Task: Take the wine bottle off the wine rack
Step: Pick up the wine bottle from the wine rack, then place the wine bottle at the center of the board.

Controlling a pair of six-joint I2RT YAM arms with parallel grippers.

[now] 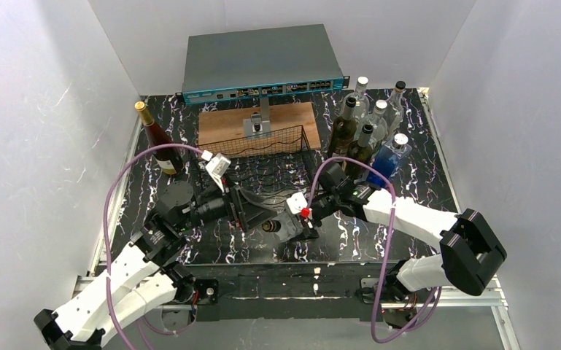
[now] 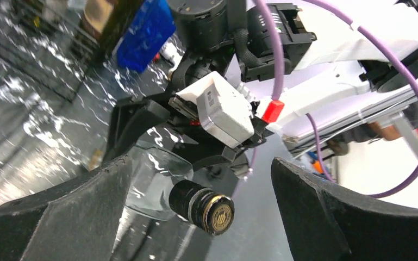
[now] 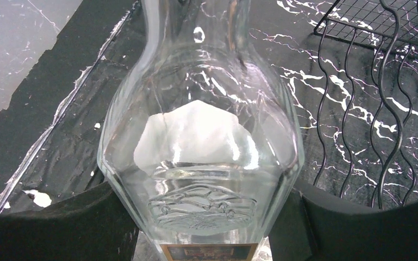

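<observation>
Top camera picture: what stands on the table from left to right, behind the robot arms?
Brown wine bottle → wine rack → group of bottles

Lab test cell: white panel walls (image 1: 44,109), marbled black tabletop (image 1: 427,162), rack-mount network switch (image 1: 259,62), aluminium rails (image 1: 117,197).

Near centre crowded: left gripper (image 2: 200,166) standing wide open around neck of wine bottle (image 3: 201,136), right gripper (image 3: 204,190) clamping bottle body, both arms meeting there. Wine rack (image 1: 262,142) blocking just beyond, wooden board (image 1: 226,124) and grey box (image 1: 259,62) lying farther. Brown bottle (image 1: 157,138) standing far left, bottle group (image 1: 370,131) closing far right. Bare table (image 1: 350,240) showing along near edge. Clear gap showing between bottle cap (image 2: 217,213) and one finger (image 2: 326,217).
</observation>
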